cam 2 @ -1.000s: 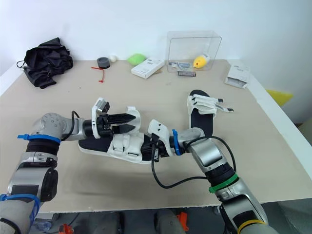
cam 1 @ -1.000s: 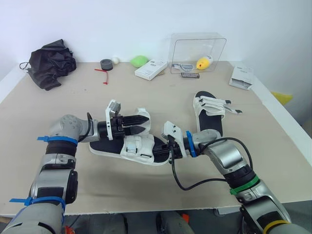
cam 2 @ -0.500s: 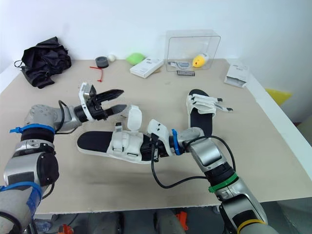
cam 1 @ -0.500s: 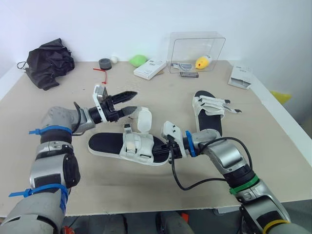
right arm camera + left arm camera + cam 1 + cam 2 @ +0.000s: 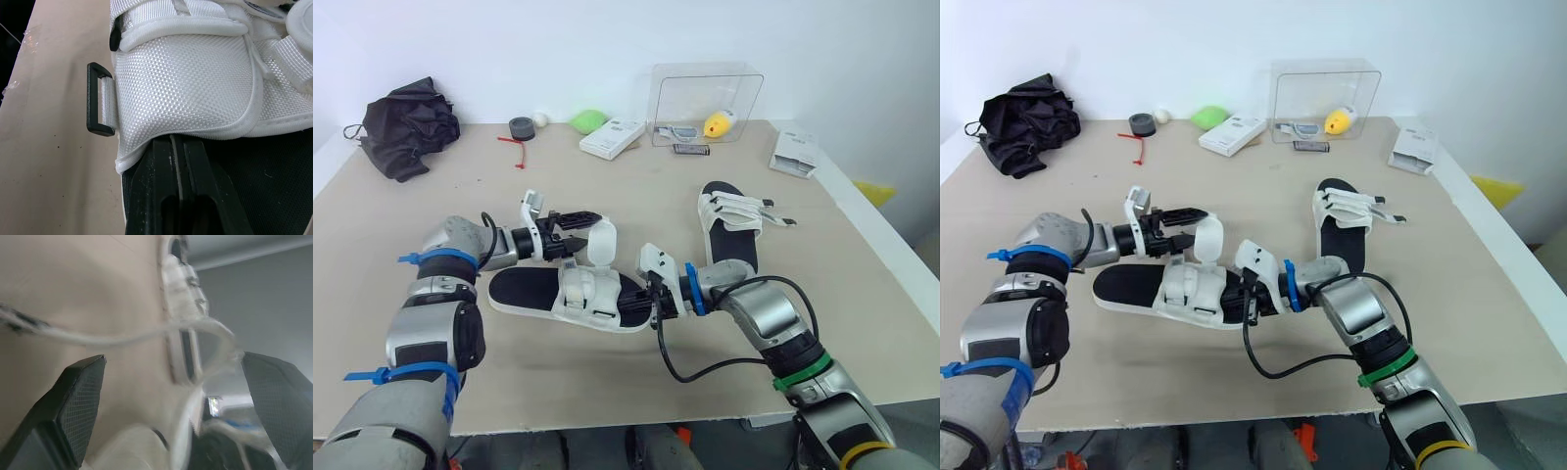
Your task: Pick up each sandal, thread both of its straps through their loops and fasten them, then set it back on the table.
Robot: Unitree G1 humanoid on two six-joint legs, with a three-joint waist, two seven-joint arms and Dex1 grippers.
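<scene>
Dropped back low over the counter (image 5: 636,186), the left arm (image 5: 504,245) reaches out level, its jaws wide open around the sandal's (image 5: 524,289) raised white strap (image 5: 601,242). The right arm (image 5: 754,304) bends inward, jaws closed, tips tucked under the white upper at the sandal's far end.
</scene>
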